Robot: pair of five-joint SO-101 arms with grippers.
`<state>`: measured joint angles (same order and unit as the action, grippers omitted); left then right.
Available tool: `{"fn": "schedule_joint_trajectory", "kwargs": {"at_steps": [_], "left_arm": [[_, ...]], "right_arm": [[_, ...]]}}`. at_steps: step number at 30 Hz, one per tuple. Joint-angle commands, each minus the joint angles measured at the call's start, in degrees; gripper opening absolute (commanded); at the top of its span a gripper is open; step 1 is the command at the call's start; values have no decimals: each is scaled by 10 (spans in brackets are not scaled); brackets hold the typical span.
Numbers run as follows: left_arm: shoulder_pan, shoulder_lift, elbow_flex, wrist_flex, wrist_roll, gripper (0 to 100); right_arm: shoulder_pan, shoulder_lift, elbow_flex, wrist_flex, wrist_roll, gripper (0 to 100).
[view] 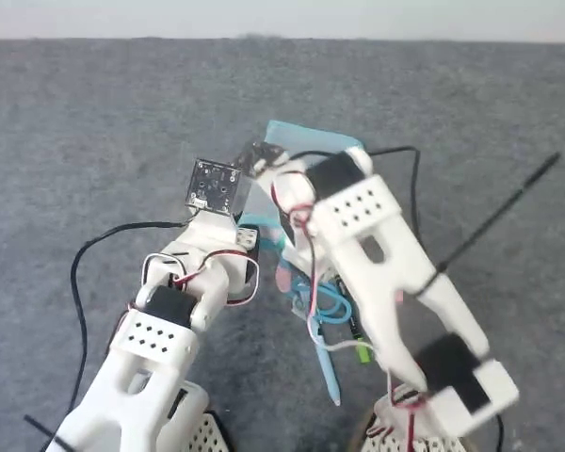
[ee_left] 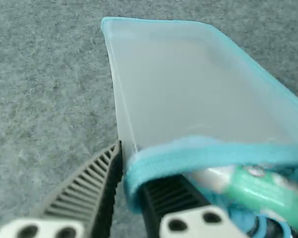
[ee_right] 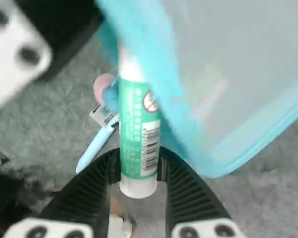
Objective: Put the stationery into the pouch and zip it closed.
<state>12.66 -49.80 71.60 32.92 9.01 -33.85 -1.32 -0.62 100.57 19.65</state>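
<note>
A translucent pouch (ee_left: 188,84) with a teal zipper edge (ee_left: 203,151) is held up over the grey carpet, also seen past both arms in the high view (view: 306,141). My left gripper (ee_left: 128,171) is shut on the corner of the pouch's open edge. My right gripper (ee_right: 138,154) is shut on a green-and-white glue stick (ee_right: 138,134), whose far end sits at the pouch mouth under the teal edge. The same glue stick (ee_left: 248,187) pokes in at the opening in the left wrist view. A light blue pen (ee_right: 95,148) and a pink item (ee_right: 102,87) lie on the carpet behind.
More stationery lies between the two arm bases: a light blue pen (view: 328,369), blue loop handles (view: 326,303), a small green piece (view: 363,351) and a pink item (view: 283,278). Black cables trail over the carpet (view: 75,113).
</note>
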Motion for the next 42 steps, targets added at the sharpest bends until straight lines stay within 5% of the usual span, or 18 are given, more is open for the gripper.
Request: {"fn": "schedule_joint_trajectory", "kwargs": {"at_steps": [1, 13, 24, 28, 36, 42], "left_arm": [[10, -18, -6, -14, 5, 11], [10, -20, -7, -13, 4, 11], [5, -20, -8, -14, 7, 11], [4, -20, -9, -14, 8, 11], [-52, -17, -37, -4, 10, 11], [-65, -19, -37, -4, 10, 11]], "right_arm": [[-3, 43, -91, 20, -28, 7], [-7, 100, -268, 1, -68, 20], [-40, 62, -276, -7, -62, 380], [-40, 3, -272, 20, -46, 414], [-38, -173, -127, -7, -26, 373], [-36, -308, 147, -135, -26, 373]]}}
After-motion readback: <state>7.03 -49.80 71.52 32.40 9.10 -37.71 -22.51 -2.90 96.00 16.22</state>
